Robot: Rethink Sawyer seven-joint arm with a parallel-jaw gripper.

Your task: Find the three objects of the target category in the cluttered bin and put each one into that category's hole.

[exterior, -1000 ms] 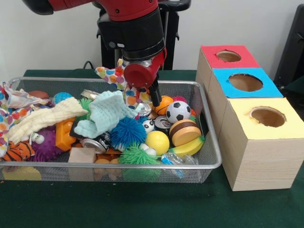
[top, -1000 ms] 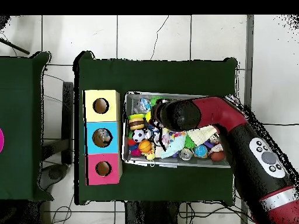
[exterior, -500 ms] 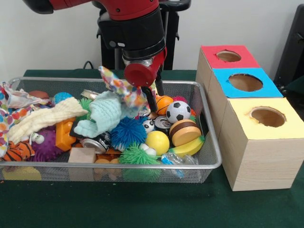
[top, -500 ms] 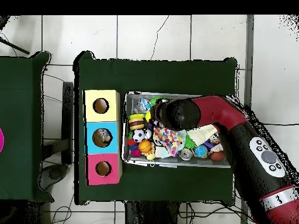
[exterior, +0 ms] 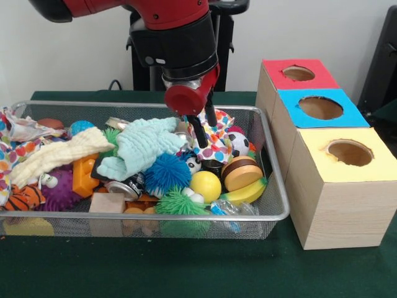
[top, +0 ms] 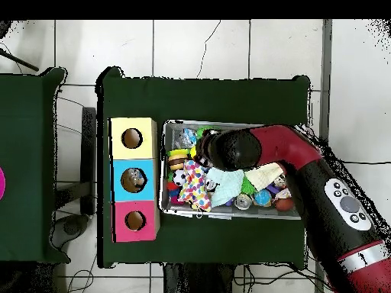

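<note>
My gripper hangs over the right half of the wire bin, open at a white polka-dot cloth. The cloth lies by the black fingers over the balls at the bin's right end, partly covering a soccer ball. From overhead the cloth lies spread at the bin's end beside the boxes, and the arm hides the gripper. The red box, blue box and yellow box stand in a row right of the bin, each with a round hole on top.
The bin also holds a light-blue cloth, a cream cloth, a blue spiky ball, a yellow ball, a burger toy, a can and an orange block. Another patterned cloth hangs over the left rim.
The polka-dot cloth has moved toward the boxes, and now covers the orange ball. The gripper has stayed in place.
</note>
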